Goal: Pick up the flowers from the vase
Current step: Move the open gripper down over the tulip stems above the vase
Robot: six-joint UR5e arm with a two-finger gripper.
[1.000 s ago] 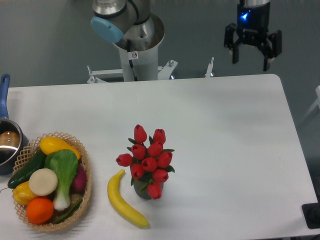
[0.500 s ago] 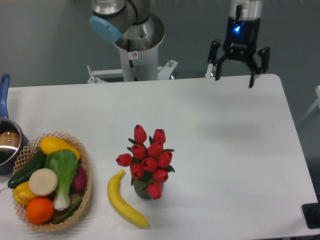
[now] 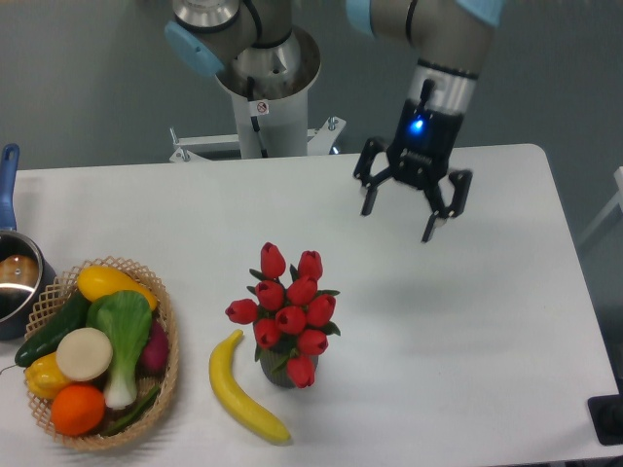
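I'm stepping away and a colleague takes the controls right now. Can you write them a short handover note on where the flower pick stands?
Gripper: open, empty, in the air over the table's far right part, up and to the right of the flowers.
Flowers: red tulip bunch standing in the vase, front centre of the table, a banana just to its left.
Done: nothing grasped so far.
Left: bring the gripper over the bunch, close on it, lift it out of the vase.

On my white tabletop [image 3: 467, 321], a banana [image 3: 243, 391] lies near the front edge. At left, a wicker basket [image 3: 167, 336] holds assorted vegetables and an orange [image 3: 77, 409]. A blue-handled pot [image 3: 14, 277] sits at the far left edge.
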